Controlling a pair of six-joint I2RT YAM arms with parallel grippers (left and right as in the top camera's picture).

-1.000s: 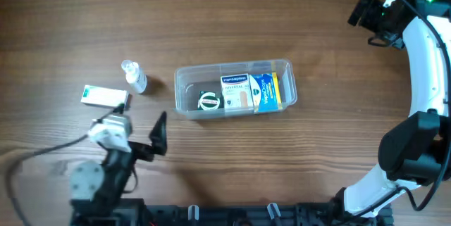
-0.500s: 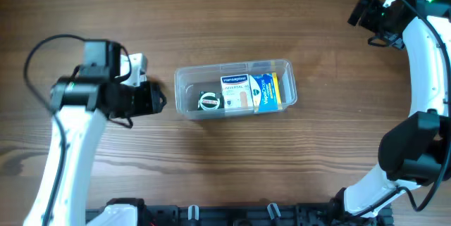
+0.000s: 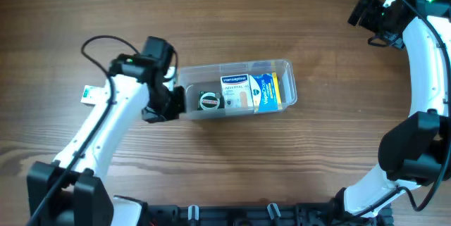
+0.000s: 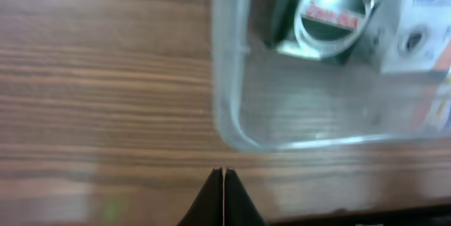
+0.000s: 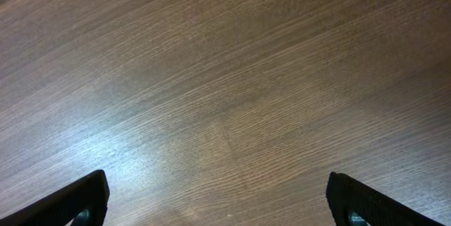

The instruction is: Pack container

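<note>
The container [image 3: 285, 64] is a clear tub in the middle of the table. It holds a round tape roll [image 3: 209, 101], a white and blue box [image 3: 237, 91] and a blue and yellow box [image 3: 265, 89]. My left gripper [image 3: 176, 106] is shut with nothing between its fingers, low over the wood just outside the tub's left end. In the left wrist view its closed tips [image 4: 223, 174] sit in front of the container's rounded corner [image 4: 227, 106], with the roll [image 4: 331, 15] behind the wall. My right gripper [image 3: 363, 11] hangs open at the far right, over bare wood [image 5: 218, 199].
A small white and green box [image 3: 88, 93] lies at the left, partly hidden under my left arm [image 3: 113, 127]. The right arm's white links [image 3: 426, 50] run down the right edge of the table.
My left arm swung from the near left up and across to the container's left end, and its jaws went from open to shut. The right arm has not moved.
</note>
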